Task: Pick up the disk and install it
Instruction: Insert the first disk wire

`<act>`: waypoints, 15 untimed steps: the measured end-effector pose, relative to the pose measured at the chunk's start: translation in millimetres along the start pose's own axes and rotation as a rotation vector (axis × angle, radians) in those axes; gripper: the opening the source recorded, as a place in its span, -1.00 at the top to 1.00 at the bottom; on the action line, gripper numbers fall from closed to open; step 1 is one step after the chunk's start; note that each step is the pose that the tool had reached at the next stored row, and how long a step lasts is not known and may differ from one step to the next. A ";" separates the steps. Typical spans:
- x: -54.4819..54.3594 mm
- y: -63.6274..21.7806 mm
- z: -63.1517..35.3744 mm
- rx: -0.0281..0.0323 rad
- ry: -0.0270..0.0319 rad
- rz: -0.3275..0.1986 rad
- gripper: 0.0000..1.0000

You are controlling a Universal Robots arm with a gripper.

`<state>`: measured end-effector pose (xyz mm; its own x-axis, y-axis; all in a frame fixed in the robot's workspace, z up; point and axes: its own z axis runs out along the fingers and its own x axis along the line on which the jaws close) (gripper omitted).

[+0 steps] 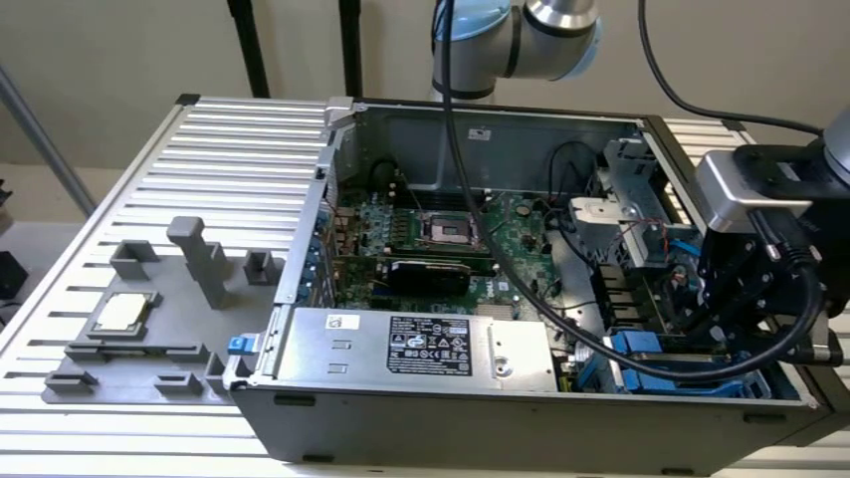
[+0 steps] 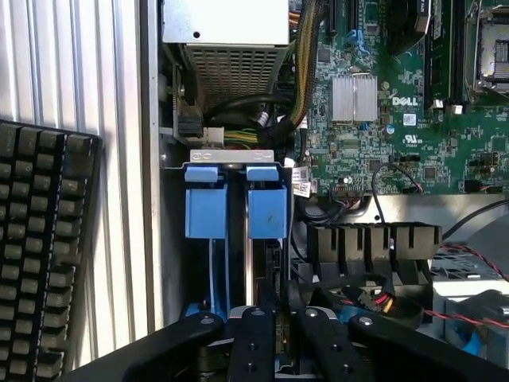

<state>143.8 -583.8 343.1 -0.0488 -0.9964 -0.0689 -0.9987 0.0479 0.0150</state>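
**Blue-framed disk standing on edge in its bay**

Blue plastic marks the disk, seated edge-up in the drive bay at the corner of the computer case, beside a second blue carrier. The gripper sits low over that slot, fingers drawn narrow around the disk's thin edge. Judged by its look, the drive is stiff, fairly heavy and shock-sensitive; the plastic frame's sides offer the safest hold.

- Bright blue plastic frame on the disk, a second blue frame beside it.
- Green motherboard, white lettering.
- Black keyboard.
- Black gripper.
- Grey computer case.
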 end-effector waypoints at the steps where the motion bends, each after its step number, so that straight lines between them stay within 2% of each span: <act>1: -0.1 0.0 0.2 0.0010 0.0000 0.004 0.66; 10: -0.4 2.1 2.4 0.0064 0.0000 0.025 0.66; 15: -0.6 2.8 4.4 0.0086 0.0038 0.032 0.66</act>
<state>141.0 -582.8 338.8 -0.0805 -0.9947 -0.0647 -0.9967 0.0801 0.0085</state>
